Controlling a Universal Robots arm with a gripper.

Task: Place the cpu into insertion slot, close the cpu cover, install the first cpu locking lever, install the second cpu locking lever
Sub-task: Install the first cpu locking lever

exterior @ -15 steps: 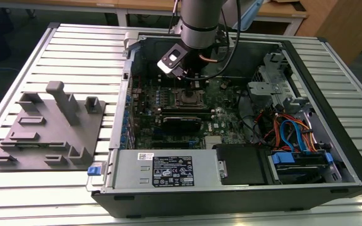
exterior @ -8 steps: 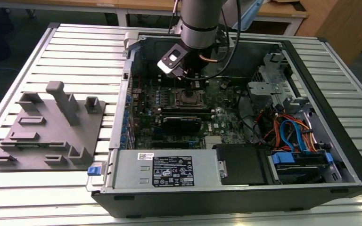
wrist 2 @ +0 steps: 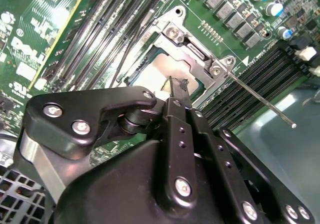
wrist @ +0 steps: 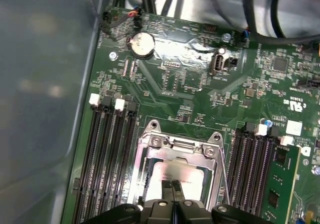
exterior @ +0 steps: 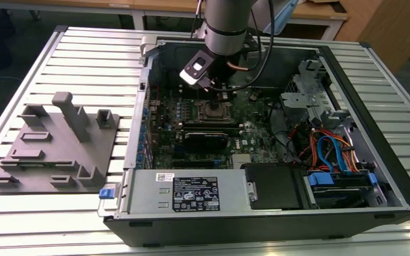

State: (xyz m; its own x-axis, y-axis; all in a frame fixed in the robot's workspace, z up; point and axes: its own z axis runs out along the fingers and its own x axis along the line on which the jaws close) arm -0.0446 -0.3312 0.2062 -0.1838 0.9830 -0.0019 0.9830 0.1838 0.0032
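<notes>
The cpu, a dull silver square, lies in the insertion slot on the green motherboard. The cpu cover, a silvery frame with a square cut-out, lies down over it, and the chip shows through the opening. My gripper is just above the chip's near edge, its two thin black fingers pressed together with nothing between them; its tips sit over the cover's cut-out. A thin metal locking lever sticks out free from one socket corner. In the exterior view my gripper hangs over the socket inside the open case.
Black memory slots flank the socket on both sides. A round coin battery and cables sit further along the board. The case holds a black card, a power supply and drive bays with blue and orange cables. A grey fixture plate lies on the exterior view's left.
</notes>
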